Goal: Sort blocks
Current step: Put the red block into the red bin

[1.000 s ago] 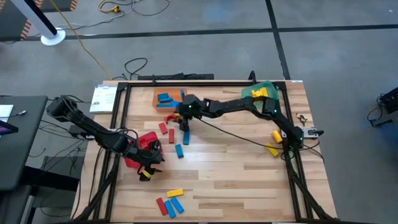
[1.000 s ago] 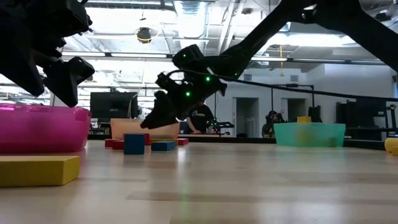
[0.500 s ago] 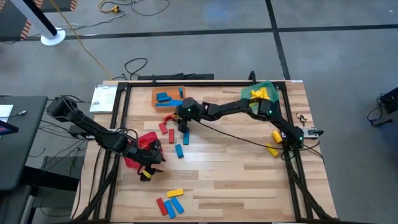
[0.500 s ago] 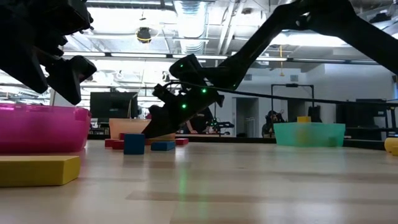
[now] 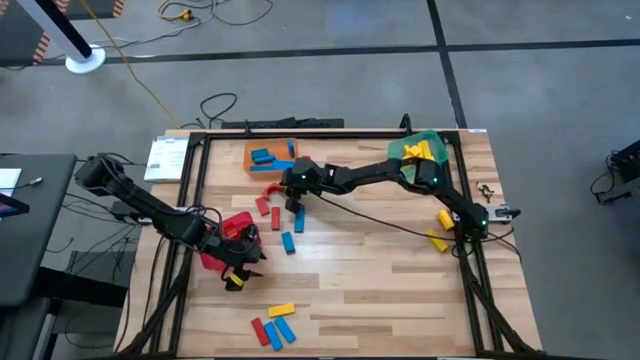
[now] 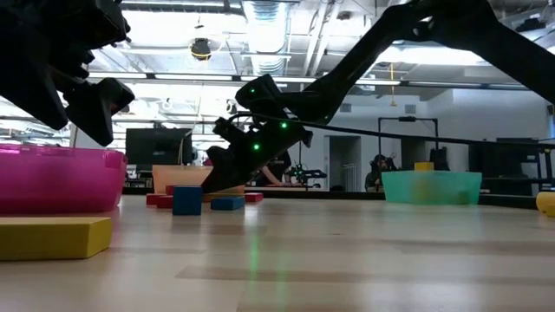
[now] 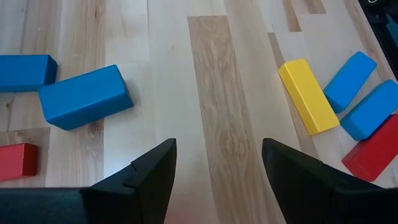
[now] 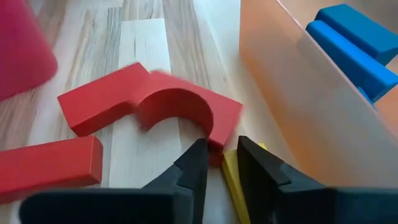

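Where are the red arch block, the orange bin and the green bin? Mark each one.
red arch block (image 8: 186, 106): right wrist view, top of its curved span.
orange bin (image 8: 298, 118): right wrist view, its translucent side wall.
green bin (image 6: 431, 187): low view, its front wall.

Dark jointed arms, green lights; black cables

yellow block: mostly hidden behind right gripper | grip: seemingly unclear
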You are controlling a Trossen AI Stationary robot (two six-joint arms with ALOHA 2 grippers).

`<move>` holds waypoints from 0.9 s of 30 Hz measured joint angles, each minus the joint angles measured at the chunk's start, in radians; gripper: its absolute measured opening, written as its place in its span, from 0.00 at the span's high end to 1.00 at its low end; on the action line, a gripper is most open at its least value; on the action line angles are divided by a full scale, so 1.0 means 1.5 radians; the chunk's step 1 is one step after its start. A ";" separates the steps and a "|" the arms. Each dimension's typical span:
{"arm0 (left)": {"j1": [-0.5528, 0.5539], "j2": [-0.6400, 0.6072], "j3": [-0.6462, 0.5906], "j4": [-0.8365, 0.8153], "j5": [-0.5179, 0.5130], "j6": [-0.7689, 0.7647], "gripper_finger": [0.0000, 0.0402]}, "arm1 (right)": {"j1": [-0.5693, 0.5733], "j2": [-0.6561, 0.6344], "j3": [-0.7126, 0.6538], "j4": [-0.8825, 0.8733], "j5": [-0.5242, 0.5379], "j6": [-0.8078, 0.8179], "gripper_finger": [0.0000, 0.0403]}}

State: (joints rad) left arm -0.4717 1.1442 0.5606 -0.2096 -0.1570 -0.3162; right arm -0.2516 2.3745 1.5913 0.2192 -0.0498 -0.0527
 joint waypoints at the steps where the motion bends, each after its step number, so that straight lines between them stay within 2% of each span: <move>1: 0.000 0.000 0.000 0.000 0.000 0.000 0.42 | 0.000 0.000 0.000 -0.009 0.000 0.000 0.75; 9: 0.000 0.000 0.000 -0.002 0.000 -0.002 0.42 | 0.006 -0.005 0.003 -0.088 0.003 -0.001 0.83; 17: 0.000 0.000 0.000 -0.009 0.000 -0.002 0.42 | 0.012 -0.052 -0.001 -0.195 0.010 -0.003 0.84; 19: 0.000 0.000 0.000 -0.010 0.000 -0.002 0.42 | 0.016 -0.066 -0.002 -0.198 -0.013 -0.014 0.84; 23: 0.000 0.000 0.000 -0.011 0.000 0.003 0.42 | 0.037 -0.084 -0.004 -0.168 -0.076 -0.036 0.80; 27: 0.000 0.000 0.000 -0.009 0.000 0.010 0.42 | 0.065 -0.085 -0.002 -0.130 -0.089 -0.073 0.66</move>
State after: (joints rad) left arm -0.4717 1.1442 0.5606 -0.2231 -0.1573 -0.3005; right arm -0.1545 2.2476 1.5879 0.0245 -0.1833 -0.1617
